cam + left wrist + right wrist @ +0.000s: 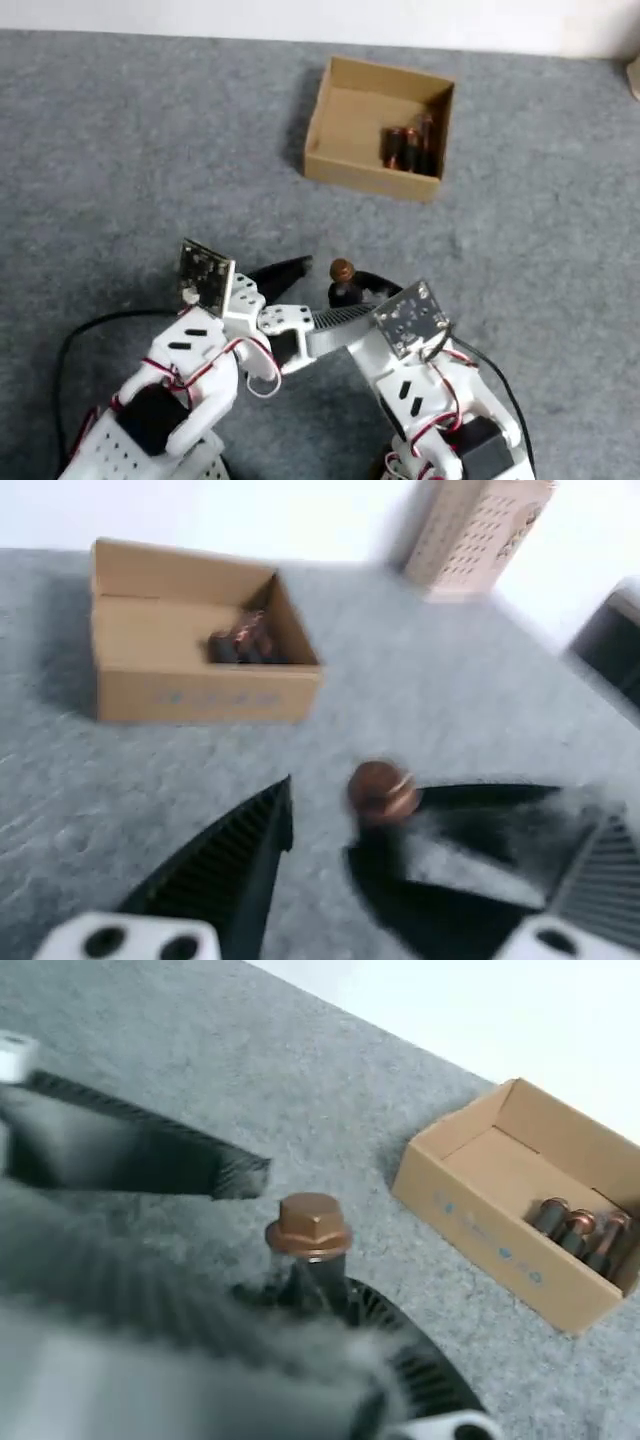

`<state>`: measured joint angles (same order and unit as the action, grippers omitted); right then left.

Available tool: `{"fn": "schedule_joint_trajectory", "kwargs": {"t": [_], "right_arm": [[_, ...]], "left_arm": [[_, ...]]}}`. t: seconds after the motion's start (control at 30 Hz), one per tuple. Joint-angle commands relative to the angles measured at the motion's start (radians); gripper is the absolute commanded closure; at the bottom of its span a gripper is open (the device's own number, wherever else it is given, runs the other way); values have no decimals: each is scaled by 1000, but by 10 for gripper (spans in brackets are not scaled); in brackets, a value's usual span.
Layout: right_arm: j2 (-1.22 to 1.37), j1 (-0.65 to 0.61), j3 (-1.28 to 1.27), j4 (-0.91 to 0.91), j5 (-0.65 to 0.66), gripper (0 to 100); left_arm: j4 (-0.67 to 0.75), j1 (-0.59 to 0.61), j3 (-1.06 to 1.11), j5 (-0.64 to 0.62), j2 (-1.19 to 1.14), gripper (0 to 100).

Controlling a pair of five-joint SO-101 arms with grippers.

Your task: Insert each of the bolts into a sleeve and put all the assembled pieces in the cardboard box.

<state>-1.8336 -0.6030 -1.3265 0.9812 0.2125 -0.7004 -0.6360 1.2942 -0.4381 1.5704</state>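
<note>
Bolt (341, 269) stands upright in a black sleeve (315, 1282), which the right gripper (347, 294) pinches, well apart from the cardboard box (368, 180). Left gripper (332, 290) is spread wide, one jaw on each side of the sleeve. Assembled pieces (410, 148) lie inside the box.

I see the left arm (185, 375) coming up from the near-left edge of the table, its wrist bent in toward the middle. The left gripper (435, 825) stands wide open, with its black finger (235, 855) on one side and its ribbed finger (600, 865) well apart on the other. The right arm (440, 400) rises from the near-right edge and leans inward, so the two wrists sit close together, almost side by side. I have the right gripper (315, 1295) clamped on a bolt (308, 1225), held upright with the head on top. That grip sits in the gap between the left gripper's spread fingers.
</note>
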Motion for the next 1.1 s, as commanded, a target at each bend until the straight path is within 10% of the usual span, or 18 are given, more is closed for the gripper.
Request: {"fn": "schedule_joint_trajectory", "kwargs": {"t": [0.0,0.27,0.37,0.57,0.87,1.07], "right_arm": [[-7,5,4,-36,14,993],[-7,7,-81,-114,17,993],[-7,8,-82,-111,17,993],[-4,51,-116,-186,14,993],[41,179,-94,-328,20,994],[547,249,249,-427,21,994]], "left_arm": [[-41,73,-125,-3,15,622],[-100,163,-58,3,183,843],[109,208,81,0,208,1000],[572,403,352,2,208,994],[422,458,332,87,205,990],[419,556,348,224,205,989]]}}
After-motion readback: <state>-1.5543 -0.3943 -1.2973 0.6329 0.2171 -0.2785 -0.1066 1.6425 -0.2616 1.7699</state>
